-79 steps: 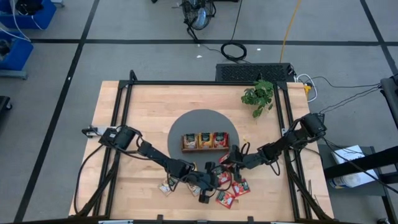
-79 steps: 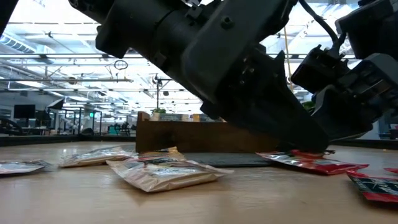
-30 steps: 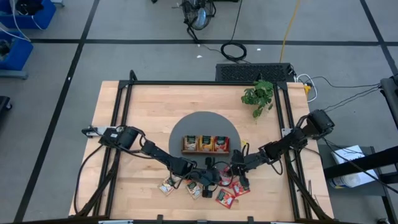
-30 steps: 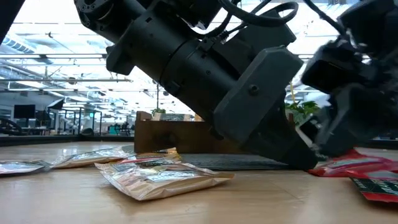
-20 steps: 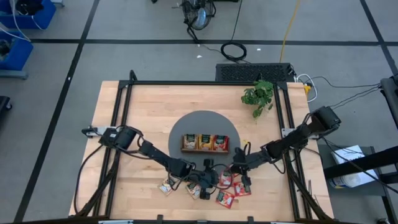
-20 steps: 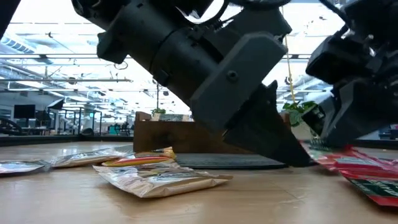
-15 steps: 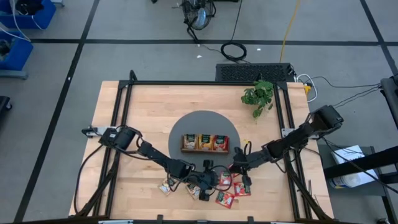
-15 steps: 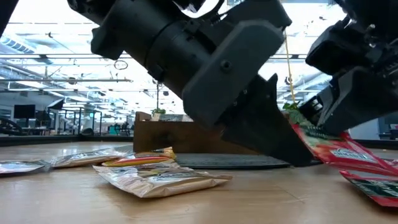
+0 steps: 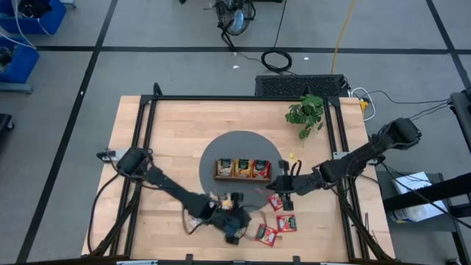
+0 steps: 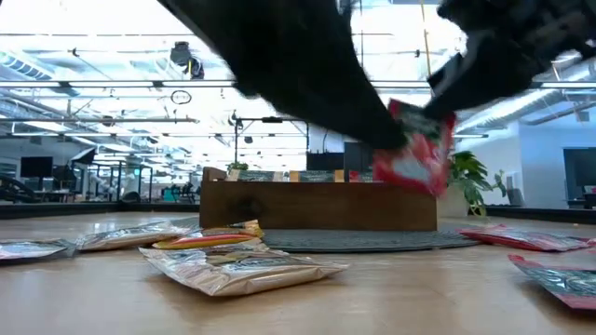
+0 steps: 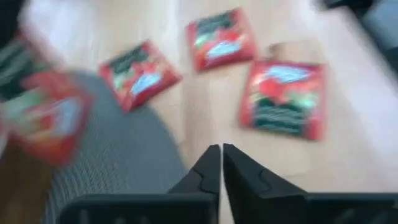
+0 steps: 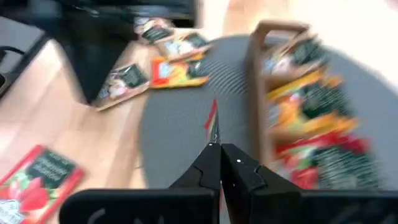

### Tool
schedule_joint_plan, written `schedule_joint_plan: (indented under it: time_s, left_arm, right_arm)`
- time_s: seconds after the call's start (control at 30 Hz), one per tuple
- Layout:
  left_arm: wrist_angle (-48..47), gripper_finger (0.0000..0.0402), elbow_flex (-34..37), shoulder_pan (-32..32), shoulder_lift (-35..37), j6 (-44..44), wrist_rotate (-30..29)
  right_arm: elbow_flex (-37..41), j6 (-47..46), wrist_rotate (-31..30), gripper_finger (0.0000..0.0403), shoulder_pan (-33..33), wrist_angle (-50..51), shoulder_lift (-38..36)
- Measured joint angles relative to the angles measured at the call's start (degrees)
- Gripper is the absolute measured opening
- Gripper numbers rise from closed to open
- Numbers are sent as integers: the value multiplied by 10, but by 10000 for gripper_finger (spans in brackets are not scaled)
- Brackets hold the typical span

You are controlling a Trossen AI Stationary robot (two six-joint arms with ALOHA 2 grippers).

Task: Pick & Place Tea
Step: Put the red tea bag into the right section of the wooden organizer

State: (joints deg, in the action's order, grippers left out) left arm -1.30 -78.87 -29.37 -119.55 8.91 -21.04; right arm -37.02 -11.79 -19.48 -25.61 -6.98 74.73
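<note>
Left gripper [image 9: 232,237] low over table front, fingers [image 11: 211,163] pressed together, empty. Tan sachets [image 10: 244,265] lie on wood at left. Tray [image 9: 243,168] on grey mat [image 9: 210,151] holds sachets. Right gripper [image 9: 278,188] pinches red sachet [image 10: 413,149], lifted beside tray. Three red sachets [image 9: 285,222] on table.

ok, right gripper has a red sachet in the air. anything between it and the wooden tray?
Nothing visible. The right gripper holds the red sachet lifted, just off the right end of the wooden tray. Only bare grey mat lies between them. The left gripper sits nearer the table's front edge, away from that path.
</note>
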Motion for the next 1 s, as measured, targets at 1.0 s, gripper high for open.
schedule_joint_plan:
  time_s: [1.0]
  left_arm:
    - [-168,28,0,-138,79,52,-210]
  right_arm:
    - [-77,99,63,0,154,162,12]
